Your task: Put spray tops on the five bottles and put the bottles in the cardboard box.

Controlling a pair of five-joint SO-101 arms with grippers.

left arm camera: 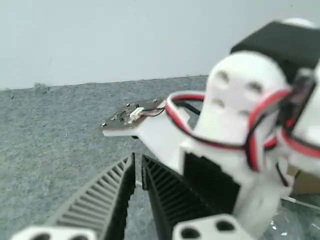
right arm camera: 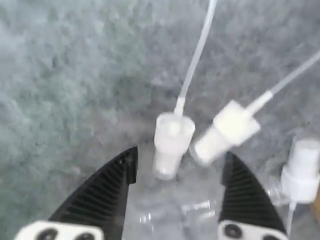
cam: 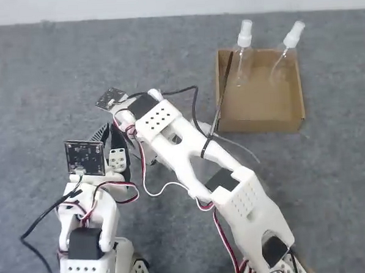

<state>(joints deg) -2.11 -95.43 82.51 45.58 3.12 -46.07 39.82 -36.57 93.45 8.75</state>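
Note:
In the right wrist view my right gripper [right arm camera: 180, 157] is open just above the grey mat. A white spray top [right arm camera: 172, 137] with its thin tube lies between its fingers, a second spray top [right arm camera: 227, 131] lies by one finger, and a third [right arm camera: 302, 172] lies farther off. Glints of a clear bottle [right arm camera: 192, 210] show under the gripper. In the left wrist view my left gripper [left arm camera: 138, 172] is shut with nothing in it, close beside the right arm's wrist [left arm camera: 240, 115]. The cardboard box [cam: 261, 117] at the back right holds two clear bottles [cam: 243, 63] [cam: 284, 61] with spray tops on.
The right arm [cam: 189, 151] stretches diagonally across the middle of the mat, with cables [cam: 161, 189] looping beside it. The left arm [cam: 92, 227] stands at the front left. Open grey mat lies to the far left and to the right of the box.

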